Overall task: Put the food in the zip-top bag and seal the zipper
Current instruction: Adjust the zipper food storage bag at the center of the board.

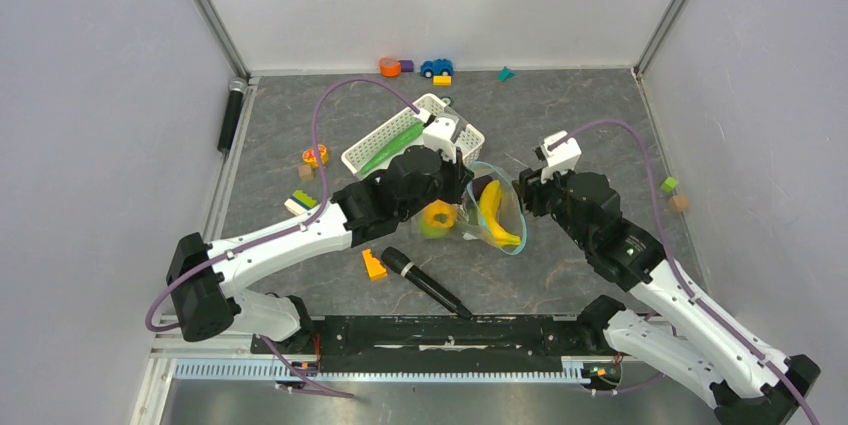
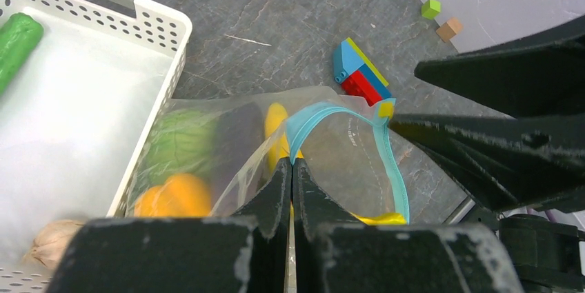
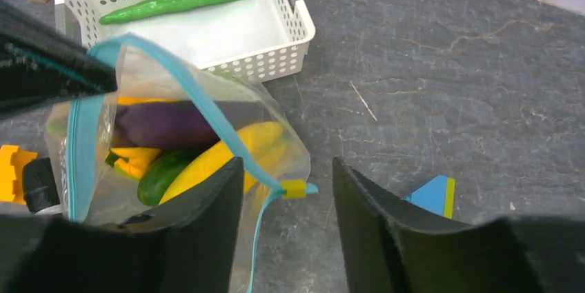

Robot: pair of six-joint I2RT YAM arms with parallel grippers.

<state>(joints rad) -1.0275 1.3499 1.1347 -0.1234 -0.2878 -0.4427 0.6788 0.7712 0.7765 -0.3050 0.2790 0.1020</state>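
Note:
The clear zip-top bag [image 1: 497, 217] lies at mid-table with its mouth open. My left gripper [image 2: 291, 162] is shut on the light-blue zipper [image 2: 314, 115] at one side of the mouth. My right gripper [image 3: 288, 163] is open at the opposite end, with the yellow slider [image 3: 293, 188] between its fingers and touching neither. Through the plastic I see bananas [image 3: 221, 152], a purple eggplant [image 3: 162, 124], a green cucumber [image 3: 162, 172], a cabbage [image 2: 179, 143] and an orange pepper [image 2: 172, 196]. A long green vegetable [image 3: 179, 0] lies in the white basket [image 1: 372, 152].
The basket sits just behind the bag. A black microphone [image 1: 425, 280] and an orange block [image 1: 373, 263] lie in front of it. A blue, red and yellow block [image 2: 359, 76] lies next to the slider. More small toys [image 1: 436, 67] sit along the far wall.

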